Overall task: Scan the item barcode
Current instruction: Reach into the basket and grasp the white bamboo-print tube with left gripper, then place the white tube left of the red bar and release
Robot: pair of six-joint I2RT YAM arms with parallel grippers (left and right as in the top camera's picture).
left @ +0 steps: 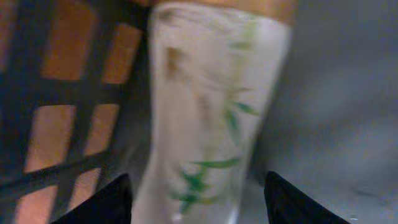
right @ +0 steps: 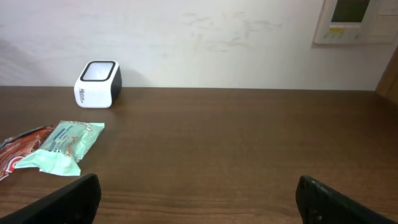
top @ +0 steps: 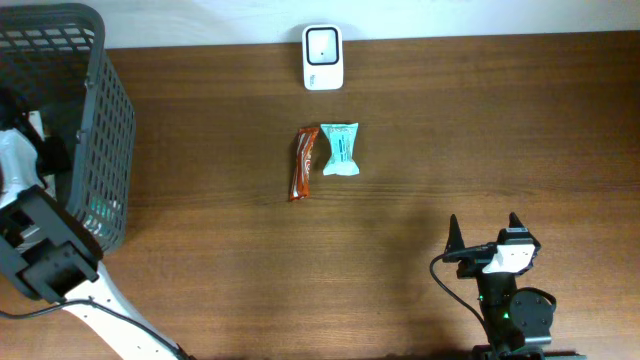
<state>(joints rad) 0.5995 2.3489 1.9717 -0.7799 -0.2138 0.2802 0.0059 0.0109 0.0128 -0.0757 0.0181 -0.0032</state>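
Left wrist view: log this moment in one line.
left gripper open astride packet in basket | right gripper open | scanner untouched

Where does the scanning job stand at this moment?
Done so far, apparently: a brown bar and a teal packet lie before the scanner; whether they were scanned, I cannot tell. In hand: the left jaws, inside the basket, straddle a white green-printed packet, not yet gripping. Left: lift it and scan it. The right jaws stand open.
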